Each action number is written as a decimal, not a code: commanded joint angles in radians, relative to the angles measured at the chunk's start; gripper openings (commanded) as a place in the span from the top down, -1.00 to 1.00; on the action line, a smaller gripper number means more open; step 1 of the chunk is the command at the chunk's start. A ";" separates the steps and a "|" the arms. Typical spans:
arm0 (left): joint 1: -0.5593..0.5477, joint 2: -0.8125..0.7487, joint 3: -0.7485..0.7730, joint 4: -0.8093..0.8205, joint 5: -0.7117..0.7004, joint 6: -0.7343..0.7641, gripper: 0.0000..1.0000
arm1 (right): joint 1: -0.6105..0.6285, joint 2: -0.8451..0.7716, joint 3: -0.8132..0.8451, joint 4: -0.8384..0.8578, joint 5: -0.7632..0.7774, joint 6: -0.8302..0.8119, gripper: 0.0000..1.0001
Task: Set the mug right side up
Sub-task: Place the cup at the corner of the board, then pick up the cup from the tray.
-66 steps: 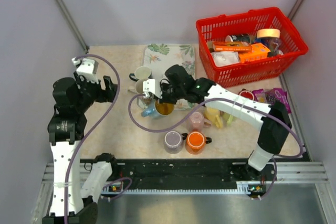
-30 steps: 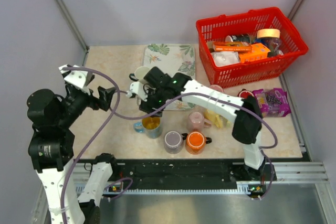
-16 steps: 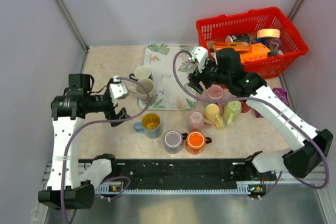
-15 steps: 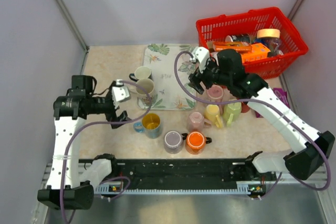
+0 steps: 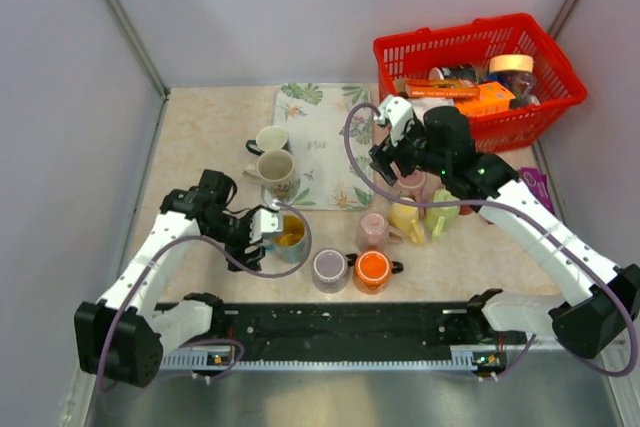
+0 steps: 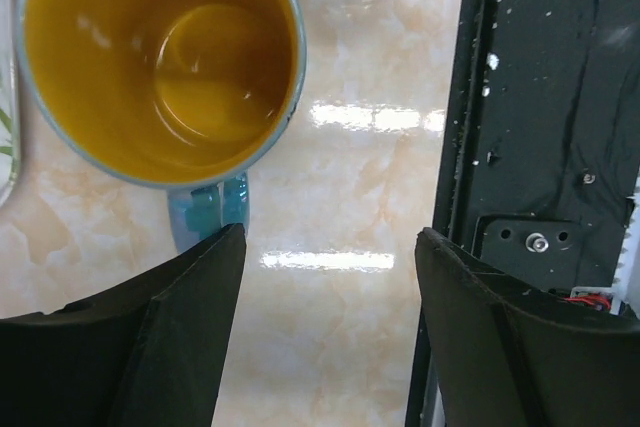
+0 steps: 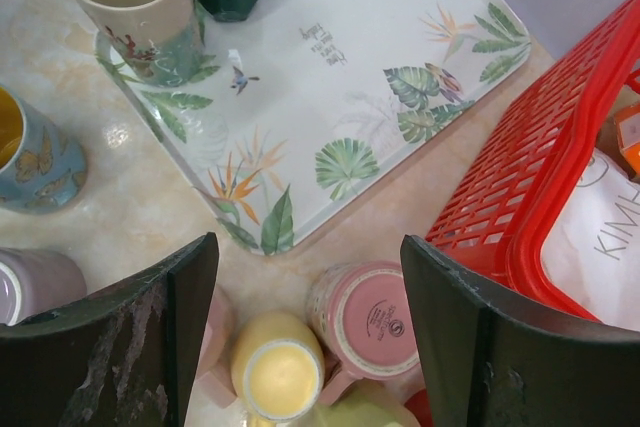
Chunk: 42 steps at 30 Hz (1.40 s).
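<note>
Lower left of centre in the top view, the left end effector (image 5: 265, 228) hangs spread apart, the blue mug (image 5: 289, 235) upright on the worktop (image 5: 200, 137) just beyond its tips. Farther up, the right end effector (image 7: 308, 247), also apart, hovers over an inverted pink mug (image 7: 365, 319).

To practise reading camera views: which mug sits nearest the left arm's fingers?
The blue mug with the yellow inside, upright, its handle ahead of the fingers; the purple mug stands farther off.
</note>
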<state>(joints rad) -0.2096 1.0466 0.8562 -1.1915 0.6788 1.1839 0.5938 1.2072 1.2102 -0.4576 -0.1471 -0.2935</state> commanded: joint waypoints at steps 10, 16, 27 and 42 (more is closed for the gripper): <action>-0.048 0.145 0.164 -0.064 -0.031 0.053 -0.30 | -0.031 -0.035 0.022 0.004 -0.005 -0.001 -0.46; -0.044 0.124 0.195 -0.039 -0.174 0.205 -0.52 | -0.042 -0.028 0.012 0.011 -0.017 0.005 -0.46; -0.045 0.332 0.179 0.110 -0.090 0.257 -0.46 | -0.051 -0.044 0.005 -0.016 -0.023 0.007 -0.46; -0.045 0.402 0.090 0.161 -0.061 0.230 0.30 | -0.074 -0.037 0.002 -0.020 -0.040 0.011 -0.46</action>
<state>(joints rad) -0.2543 1.4685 0.9718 -1.0534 0.5900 1.4200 0.5331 1.1912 1.2037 -0.4919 -0.1677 -0.2924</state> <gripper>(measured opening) 0.432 0.730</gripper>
